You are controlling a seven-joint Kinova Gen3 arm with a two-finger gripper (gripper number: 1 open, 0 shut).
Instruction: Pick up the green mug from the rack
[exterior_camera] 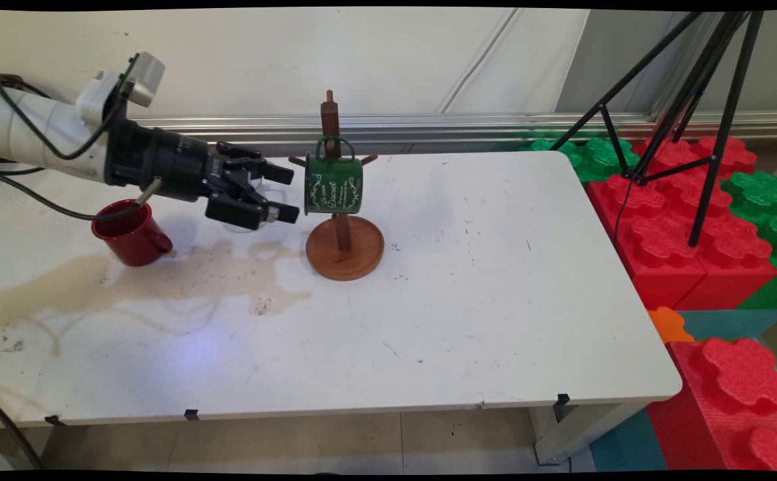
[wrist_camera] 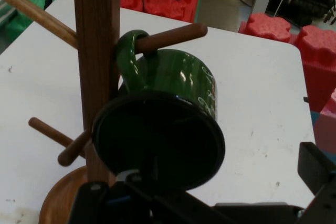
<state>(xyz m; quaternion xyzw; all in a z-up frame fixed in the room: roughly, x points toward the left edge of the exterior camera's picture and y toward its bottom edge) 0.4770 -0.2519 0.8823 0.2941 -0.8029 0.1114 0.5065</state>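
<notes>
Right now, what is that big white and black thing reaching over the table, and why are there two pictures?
That is a robot arm. Its black gripper is like a hand with two fingers, and they are open, holding nothing. One picture comes from a camera above the table. The other comes from a camera on the robot's hand, so you see what the hand is pointing at. Just in front of the gripper a green mug hangs by its handle on a peg of a wooden mug tree; the hand camera looks into the mug's dark mouth. A red mug stands on the table under the arm, beside the arm's brownish shadow. A clear glass seems to stand behind the gripper.
</notes>
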